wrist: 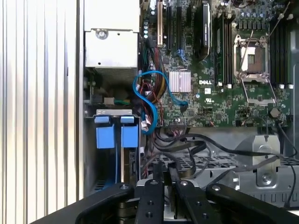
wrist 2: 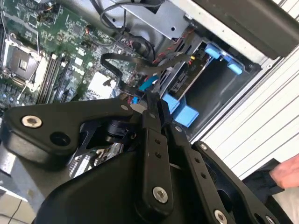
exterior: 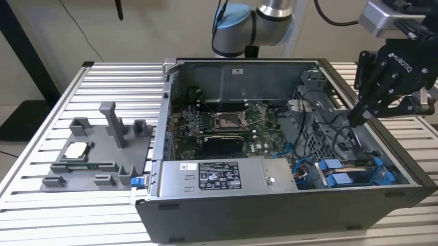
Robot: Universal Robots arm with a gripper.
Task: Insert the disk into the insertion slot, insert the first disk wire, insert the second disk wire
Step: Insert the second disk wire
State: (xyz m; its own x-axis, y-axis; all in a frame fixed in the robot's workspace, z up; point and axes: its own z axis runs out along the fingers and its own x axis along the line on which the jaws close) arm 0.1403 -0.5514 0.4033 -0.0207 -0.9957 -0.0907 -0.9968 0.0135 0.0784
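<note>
The disk (exterior: 345, 177), in its blue carrier, is seated in the drive bay at the front corner of the open computer case (exterior: 226, 218), beside the grey power-supply box (exterior: 219, 177). The case lies on the slatted worktop (exterior: 110, 77). The hand (exterior: 356, 119) hangs above the case near the bay, fingers drawn together. A black wire (wrist 2: 126, 58) meets the tips in the second wrist view; whether it is gripped cannot be told.
</note>
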